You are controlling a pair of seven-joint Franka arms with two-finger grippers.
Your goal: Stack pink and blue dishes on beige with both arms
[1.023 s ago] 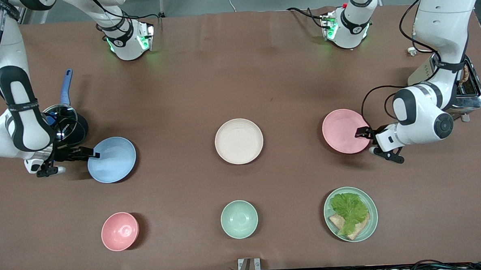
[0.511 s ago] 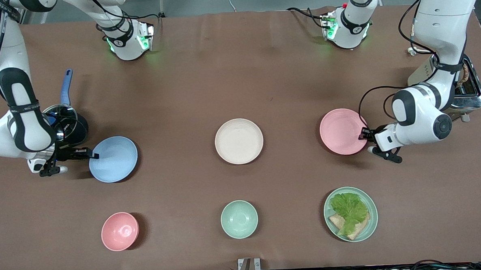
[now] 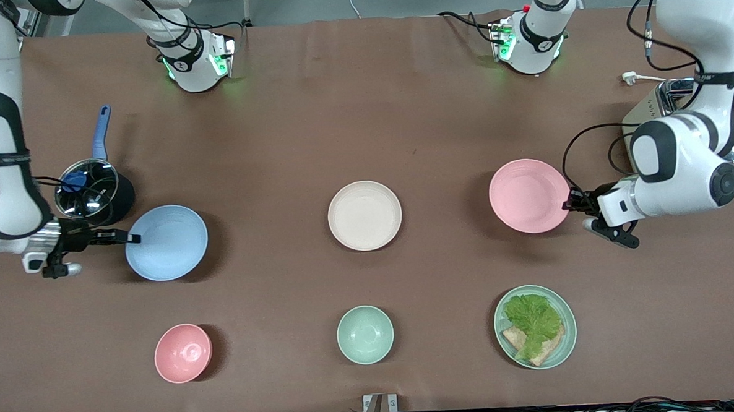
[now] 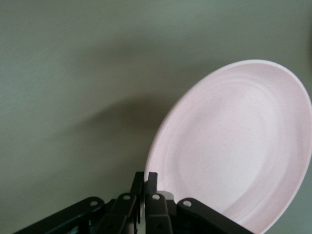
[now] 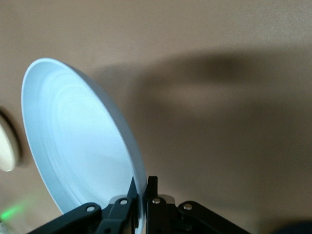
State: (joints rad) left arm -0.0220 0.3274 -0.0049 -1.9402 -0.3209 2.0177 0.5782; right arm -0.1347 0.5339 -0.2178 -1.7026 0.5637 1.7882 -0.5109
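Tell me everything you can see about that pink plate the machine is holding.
The pink plate is shallow, round and matte, with faint rings inside and nothing on it. The left claw pinches its rim, as the left wrist view shows. Its shadow on the table suggests it is lifted. It is over the left arm's end of the table.

A robotics lab — arm bases [image 3: 196, 65] bolted to a brown-covered table [image 3: 363, 125]

A brown-covered table [image 3: 363, 107] under even light, cables [image 3: 599, 409] along its edge.
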